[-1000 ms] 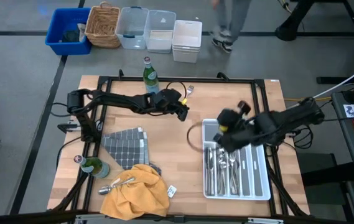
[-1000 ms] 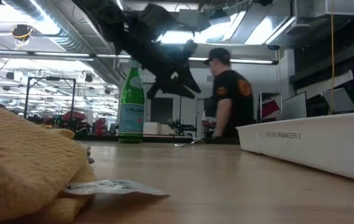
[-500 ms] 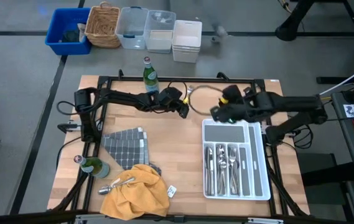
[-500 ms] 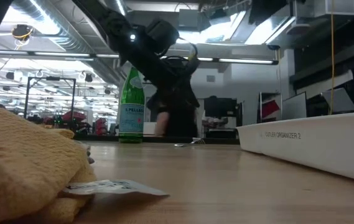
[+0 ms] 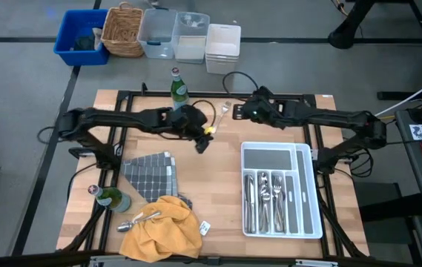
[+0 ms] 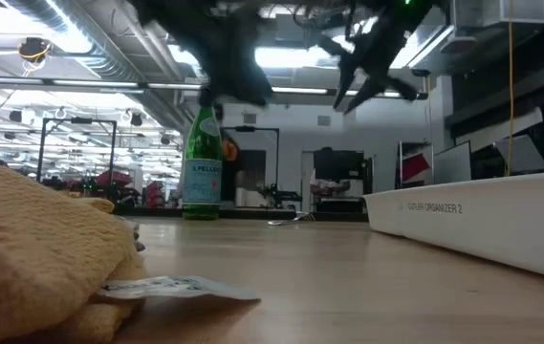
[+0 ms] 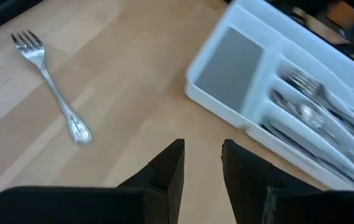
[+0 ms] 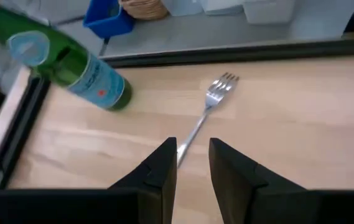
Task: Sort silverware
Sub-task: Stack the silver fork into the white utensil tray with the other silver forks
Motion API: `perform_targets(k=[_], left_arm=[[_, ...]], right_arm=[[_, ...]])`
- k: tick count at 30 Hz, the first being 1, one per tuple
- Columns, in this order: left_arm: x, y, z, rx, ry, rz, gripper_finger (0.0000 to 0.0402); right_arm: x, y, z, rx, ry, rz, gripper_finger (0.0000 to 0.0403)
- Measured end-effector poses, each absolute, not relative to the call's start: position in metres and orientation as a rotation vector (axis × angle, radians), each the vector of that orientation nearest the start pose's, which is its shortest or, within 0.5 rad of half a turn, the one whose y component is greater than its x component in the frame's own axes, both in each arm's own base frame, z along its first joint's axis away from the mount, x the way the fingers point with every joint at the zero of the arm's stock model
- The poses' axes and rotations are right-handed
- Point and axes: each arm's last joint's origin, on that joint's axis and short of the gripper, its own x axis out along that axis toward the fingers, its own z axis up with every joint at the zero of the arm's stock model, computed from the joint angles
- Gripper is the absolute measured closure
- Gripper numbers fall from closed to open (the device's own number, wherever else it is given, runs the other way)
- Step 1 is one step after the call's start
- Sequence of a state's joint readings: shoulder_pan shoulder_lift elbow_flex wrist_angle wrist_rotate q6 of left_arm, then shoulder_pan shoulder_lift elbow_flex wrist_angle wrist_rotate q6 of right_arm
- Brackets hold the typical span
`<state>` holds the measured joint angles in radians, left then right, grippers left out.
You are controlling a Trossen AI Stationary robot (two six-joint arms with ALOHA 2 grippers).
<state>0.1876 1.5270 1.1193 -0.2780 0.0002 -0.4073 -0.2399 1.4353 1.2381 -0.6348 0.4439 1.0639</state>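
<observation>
Hovering over the far middle of the wooden table (image 5: pixel 218 193), in the upper centre of the high view: right gripper (image 5: pixel 245 111), fingers (image 8: pixel 161 168) parted by a narrow gap with nothing between them, aimed down at a lone fork (image 8: pixel 209 114) that lies flat on the wood just beyond the fingertips, tines toward the table's far edge. Showing as a small glint in the high view, that same fork (image 5: pixel 226 110), just left of the right gripper and right of the upright green bottle (image 5: pixel 179 87). Hanging a little lower and left of centre in the high view: left gripper (image 5: pixel 202 142), fingers (image 7: pixel 170 168) also slightly apart and empty, raised above bare wood, with the fork (image 7: pixel 52 93) at the upper left of its wrist picture and the white tray (image 7: pixel 276 99) at the upper right. Resting at the centre right of the high view, the white tray (image 5: pixel 311 193), with forks, knives and spoons (image 5: pixel 266 196) already lying in its long compartments and a wide crosswise compartment at its far end. Lying at the lower left of the high view: more silverware (image 5: pixel 140 219) against the yellow cloth (image 5: pixel 162 230), beside a second green bottle (image 5: pixel 113 199) and a grey checked mat (image 5: pixel 150 174). Seen high in the low view, both dark arms well clear of the tabletop.
</observation>
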Motion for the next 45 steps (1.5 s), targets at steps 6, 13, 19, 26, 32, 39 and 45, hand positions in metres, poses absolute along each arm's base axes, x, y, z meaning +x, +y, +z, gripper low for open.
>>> perform_targets(k=[6,13,19,26,32,39,45], left_arm=[[0.278,0.031,0.310,-0.390,0.648,0.230,0.0306],[0.219,0.020,0.351,-0.384,0.564,0.234,0.0306],[0.184,0.021,0.367,-0.361,0.491,0.344,0.0306],[0.166,0.022,0.372,-0.359,0.476,0.377,0.0306],[0.167,0.022,0.370,-0.357,0.490,0.387,0.0306],[0.169,0.022,0.369,-0.354,0.496,0.389,0.0306],[0.168,0.022,0.368,-0.344,0.509,0.388,0.0306]], right_arm=[[0.309,-0.105,0.265,0.996,0.320,-1.061,0.0308],[0.346,-0.121,0.219,1.083,0.278,-1.042,0.0308],[0.364,-0.134,0.180,1.117,0.405,-1.059,0.0308],[0.373,-0.148,0.158,1.122,0.448,-1.139,0.0308],[0.375,-0.165,0.151,1.149,0.418,-1.194,0.0308],[0.376,-0.178,0.140,1.192,0.445,-1.247,0.0308],[0.376,-0.182,0.141,1.186,0.421,-1.261,0.0308]])
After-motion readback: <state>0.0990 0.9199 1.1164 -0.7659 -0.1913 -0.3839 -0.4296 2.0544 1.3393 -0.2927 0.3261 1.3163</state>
